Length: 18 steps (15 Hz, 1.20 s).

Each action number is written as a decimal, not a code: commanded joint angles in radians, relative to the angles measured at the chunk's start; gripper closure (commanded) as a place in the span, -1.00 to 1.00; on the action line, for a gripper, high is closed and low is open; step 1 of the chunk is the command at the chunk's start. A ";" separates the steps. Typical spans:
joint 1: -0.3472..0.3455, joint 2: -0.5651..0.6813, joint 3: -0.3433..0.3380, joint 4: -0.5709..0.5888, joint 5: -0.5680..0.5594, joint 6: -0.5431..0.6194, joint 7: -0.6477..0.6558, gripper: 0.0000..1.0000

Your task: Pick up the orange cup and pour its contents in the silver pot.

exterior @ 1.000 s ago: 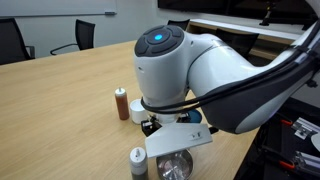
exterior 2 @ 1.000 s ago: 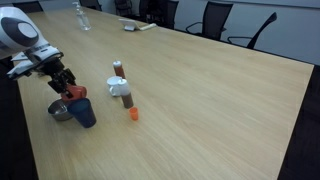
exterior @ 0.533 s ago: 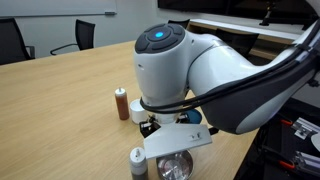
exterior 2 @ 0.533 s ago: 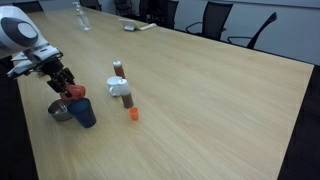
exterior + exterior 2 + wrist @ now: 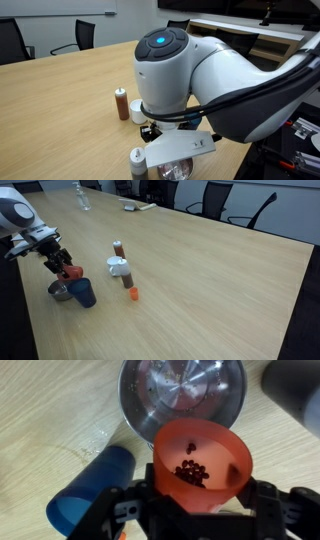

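My gripper [image 5: 195,510] is shut on the orange cup [image 5: 200,465], which holds several small dark red beads and is held above the table. The silver pot [image 5: 180,395] lies just beyond the cup in the wrist view. In an exterior view the cup [image 5: 72,273] hangs in the gripper [image 5: 66,268] over the pot [image 5: 60,290], beside the dark blue cup [image 5: 83,292]. In an exterior view the arm hides the orange cup and only the pot [image 5: 172,165] shows under the wrist.
The blue cup [image 5: 90,495] stands close beside my gripper. A white mug [image 5: 120,268], a brown bottle [image 5: 118,250] and a small orange cup [image 5: 133,294] stand nearby. A grey-topped shaker [image 5: 137,160] stands next to the pot. Office chairs line the table's far edge.
The arm's wrist has turned slightly in the exterior view; the cup stays held over the pot.
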<state>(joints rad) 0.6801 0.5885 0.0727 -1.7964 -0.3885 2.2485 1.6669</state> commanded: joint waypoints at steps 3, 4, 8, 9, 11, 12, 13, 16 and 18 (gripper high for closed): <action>0.065 -0.016 -0.032 -0.009 -0.090 -0.080 0.106 0.03; 0.074 -0.016 -0.035 -0.008 -0.110 -0.098 0.125 0.03; 0.112 -0.008 -0.043 0.003 -0.194 -0.165 0.219 0.03; 0.118 -0.005 -0.044 0.006 -0.214 -0.186 0.245 0.03; 0.124 -0.002 -0.040 0.012 -0.247 -0.218 0.294 0.03; 0.123 -0.001 -0.035 0.015 -0.259 -0.233 0.313 0.03; 0.123 0.000 -0.031 0.019 -0.271 -0.242 0.332 0.03; 0.123 0.007 -0.018 0.027 -0.288 -0.265 0.367 0.03; 0.129 0.014 -0.015 0.037 -0.302 -0.281 0.387 0.03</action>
<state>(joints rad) 0.8015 0.5883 0.0496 -1.7873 -0.6587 2.0142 2.0193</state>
